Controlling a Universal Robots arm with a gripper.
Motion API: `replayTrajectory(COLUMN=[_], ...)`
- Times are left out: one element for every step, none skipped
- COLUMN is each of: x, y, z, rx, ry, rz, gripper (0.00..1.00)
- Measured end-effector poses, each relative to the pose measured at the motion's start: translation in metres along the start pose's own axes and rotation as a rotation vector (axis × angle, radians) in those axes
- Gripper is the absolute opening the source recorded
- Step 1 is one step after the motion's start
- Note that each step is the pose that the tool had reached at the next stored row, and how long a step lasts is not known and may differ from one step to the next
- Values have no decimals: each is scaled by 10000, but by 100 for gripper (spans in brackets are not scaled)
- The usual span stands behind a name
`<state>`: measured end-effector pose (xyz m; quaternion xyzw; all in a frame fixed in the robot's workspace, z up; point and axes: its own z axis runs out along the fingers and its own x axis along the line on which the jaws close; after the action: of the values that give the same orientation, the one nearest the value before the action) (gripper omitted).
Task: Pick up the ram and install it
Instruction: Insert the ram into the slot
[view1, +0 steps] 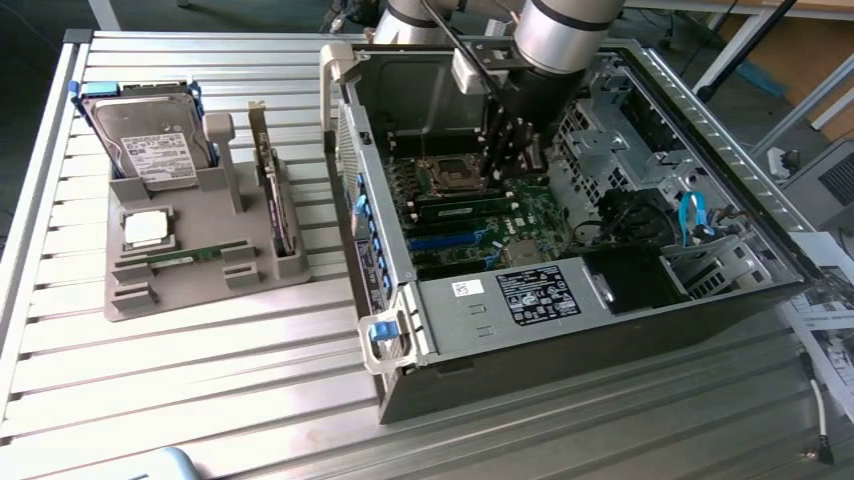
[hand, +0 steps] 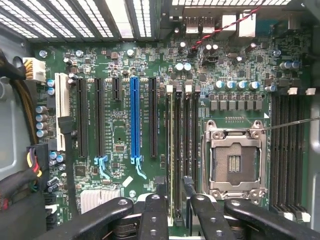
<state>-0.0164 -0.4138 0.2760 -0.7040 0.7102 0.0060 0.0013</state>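
Note:
One ram (hand: 172, 150), a slim green stick, stands seated in a memory slot beside the processor socket (hand: 234, 162). In the exterior view this ram (view1: 461, 211) lies in the slots inside the open computer case (view1: 534, 300). My gripper (hand: 174, 186) hangs just above one end of it, open, one of its fingers (hand: 160, 187) on each side of the stick with gaps showing. In the exterior view my gripper (view1: 514, 165) reaches down into the case over the motherboard. A second ram (view1: 183, 257) lies flat in the grey parts tray (view1: 147, 305).
The grey tray at the exterior view's left also holds a hard drive (view1: 154, 135), a square silver processor (view1: 144, 227) and an upright dark expansion card (view1: 274, 190). Case walls, drive cages and mostly black cables (view1: 690, 218) crowd around the motherboard.

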Motion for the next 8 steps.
replayTrajectory(x=[0,0,0,0,-1,-1,-1,-1], y=[0,0,0,0,0,0,0,0], z=[-14,-28,-43,-56,-70,-81,-95,-107], rx=[0,0,0,0,0,0,0,1], ry=[0,1,0,1,1,0,1,0], rz=[0,0,0,0,0,-1,-1,0], gripper=[25,25,25,25,25,25,25,25])
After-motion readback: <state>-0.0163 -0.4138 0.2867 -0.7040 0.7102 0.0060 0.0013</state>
